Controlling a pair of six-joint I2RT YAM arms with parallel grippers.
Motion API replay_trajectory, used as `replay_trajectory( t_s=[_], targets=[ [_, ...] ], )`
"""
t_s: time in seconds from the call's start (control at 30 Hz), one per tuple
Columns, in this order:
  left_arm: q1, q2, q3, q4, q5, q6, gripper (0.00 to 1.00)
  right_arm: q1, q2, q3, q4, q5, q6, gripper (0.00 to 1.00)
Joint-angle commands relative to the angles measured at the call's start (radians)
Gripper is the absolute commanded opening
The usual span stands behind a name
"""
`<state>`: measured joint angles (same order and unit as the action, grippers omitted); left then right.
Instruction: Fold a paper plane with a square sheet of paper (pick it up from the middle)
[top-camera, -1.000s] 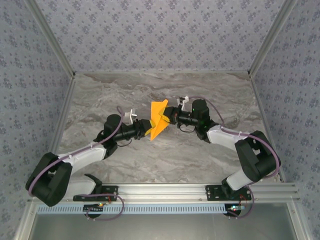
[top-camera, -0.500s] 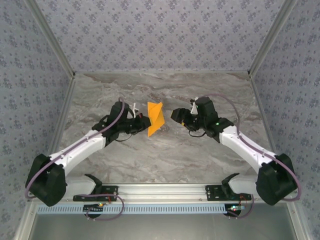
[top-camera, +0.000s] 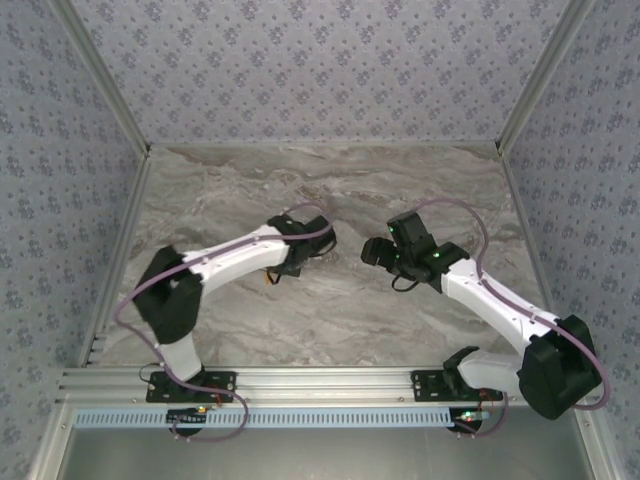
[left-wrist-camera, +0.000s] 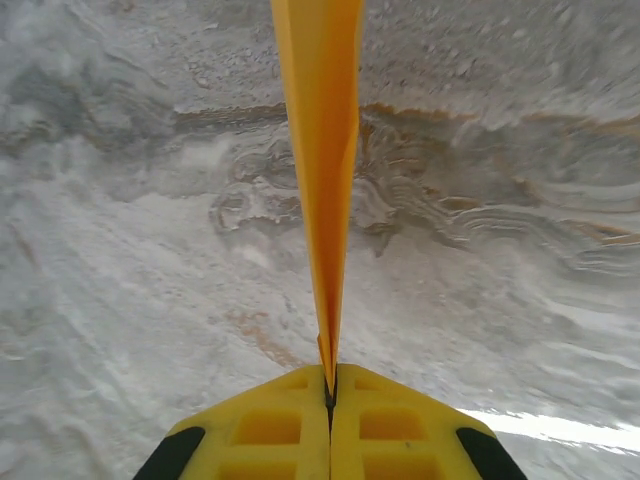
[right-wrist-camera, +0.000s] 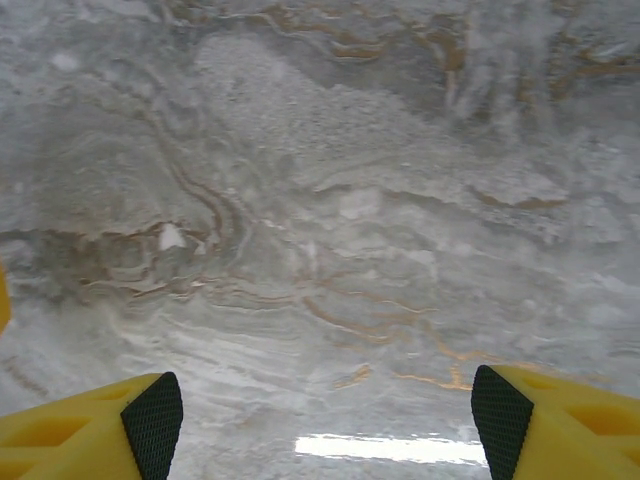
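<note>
While the right gripper gapes, the left gripper pinches the creased, blade-thin orange paper plane.

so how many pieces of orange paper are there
1. The folded orange paper is clamped edge-on between the left fingers; from above the left arm largely hides it.

The right gripper hangs spread wide over the grey, brown-veined marble table. Its two yellow plastic fingers, each faced with a black pad, sit in the lower corners, well apart. A white streak of glare lies on the table between them. A small orange sliver at the left edge is too little to identify.
</note>
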<state>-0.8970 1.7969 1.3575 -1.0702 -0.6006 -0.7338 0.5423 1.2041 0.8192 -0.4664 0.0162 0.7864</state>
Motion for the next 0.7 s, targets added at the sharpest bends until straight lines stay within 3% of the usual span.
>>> replay_trajectory(
  t_s=[0.0, 0.07, 0.17, 0.3, 0.47, 0.57, 0.67],
  targets=[
    [-0.054, 0.112, 0.072, -0.091, -0.101, -0.048, 0.07, 0.002, -0.026, -0.024, -0.049, 0.075, 0.038, 0.80],
    [-0.076, 0.170, 0.105, -0.058, -0.051, -0.050, 0.09, 0.000, -0.031, -0.032, -0.051, 0.080, 0.048, 0.80],
    [-0.082, 0.187, 0.131, 0.023, 0.050, -0.029, 0.24, -0.002, -0.042, -0.048, -0.052, 0.084, 0.062, 0.80],
    [-0.067, 0.122, 0.105, 0.159, 0.166, 0.039, 0.52, -0.001, -0.047, -0.073, -0.011, 0.033, 0.058, 0.75],
    [0.021, -0.037, -0.023, 0.351, 0.406, 0.085, 0.74, 0.035, -0.015, -0.109, 0.098, 0.000, 0.078, 0.69],
    [0.113, -0.169, -0.133, 0.461, 0.514, 0.064, 0.82, 0.118, 0.054, -0.097, 0.198, -0.008, 0.080, 0.57],
    [0.231, -0.283, -0.237, 0.514, 0.575, 0.031, 0.89, 0.221, 0.178, -0.026, 0.266, -0.009, 0.083, 0.37]
  ],
)
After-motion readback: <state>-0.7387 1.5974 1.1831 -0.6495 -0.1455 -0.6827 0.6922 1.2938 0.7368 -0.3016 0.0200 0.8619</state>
